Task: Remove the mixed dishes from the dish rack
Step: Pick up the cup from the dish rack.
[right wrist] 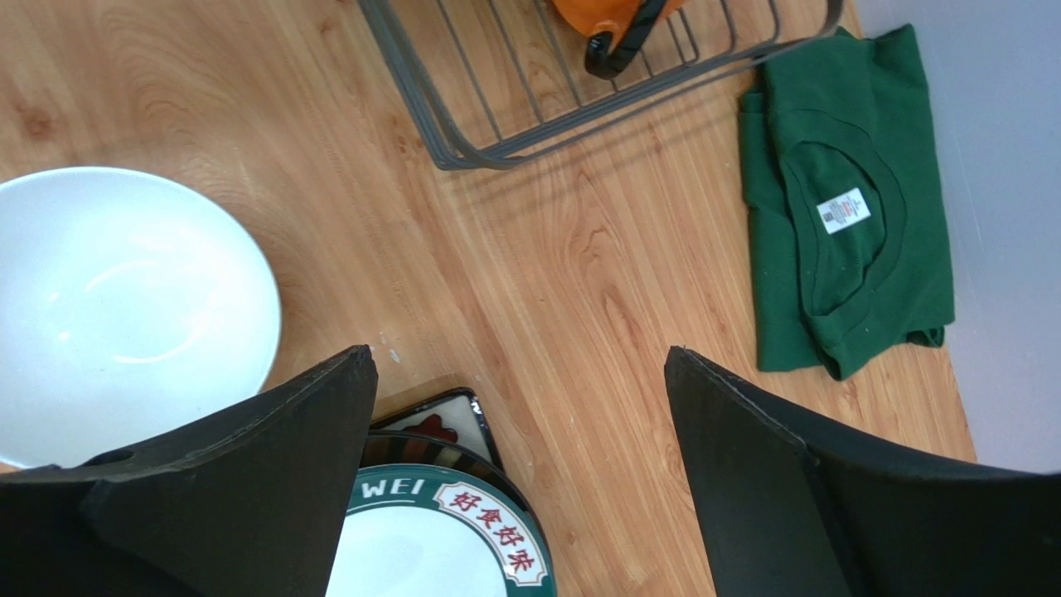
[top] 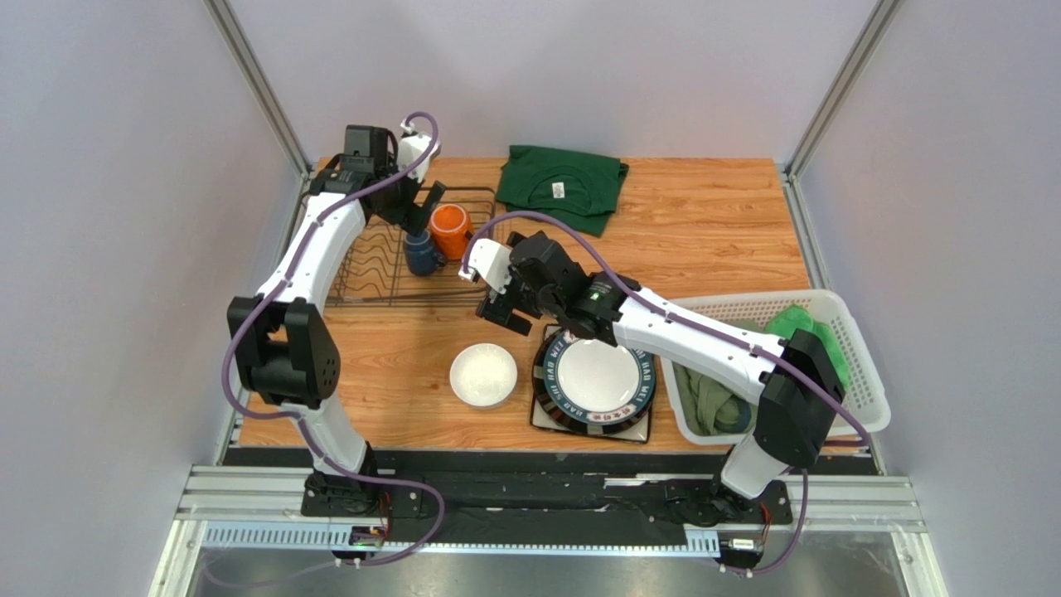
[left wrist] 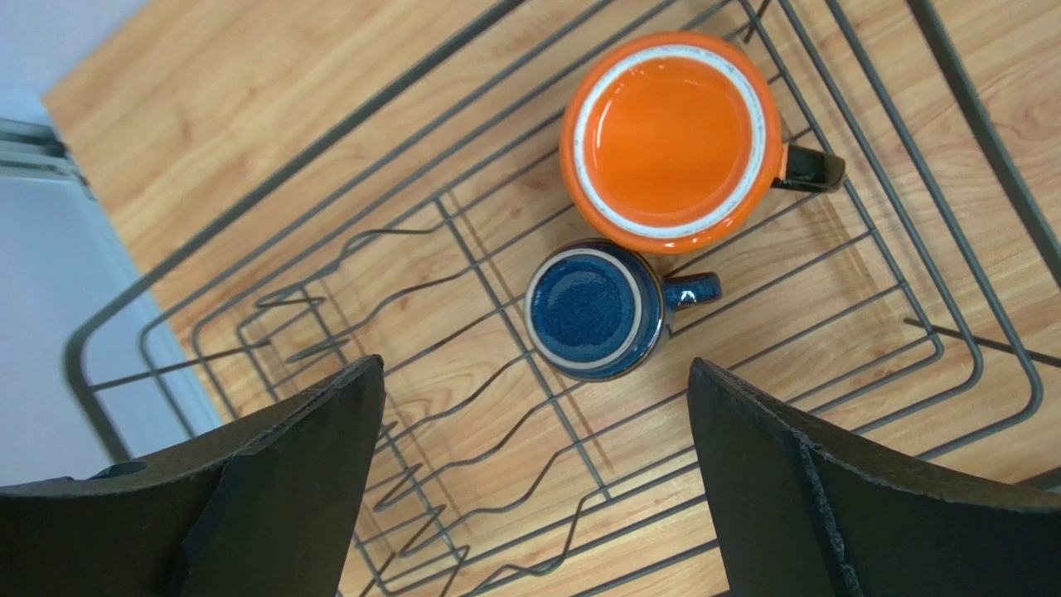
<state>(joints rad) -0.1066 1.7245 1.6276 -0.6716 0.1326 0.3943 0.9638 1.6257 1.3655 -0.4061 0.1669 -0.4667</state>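
Dish rack (left wrist: 411, 311) lies below the downward-pointing left tool (left wrist: 534, 373), jaws spread.

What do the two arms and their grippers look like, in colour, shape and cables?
Both the left arm and the right arm have white links and bulky black joints. A thin purple cable loops along each. The left gripper and the right gripper each have two broad matt black fingers, tapering to the tip. No markings show on the fingers.
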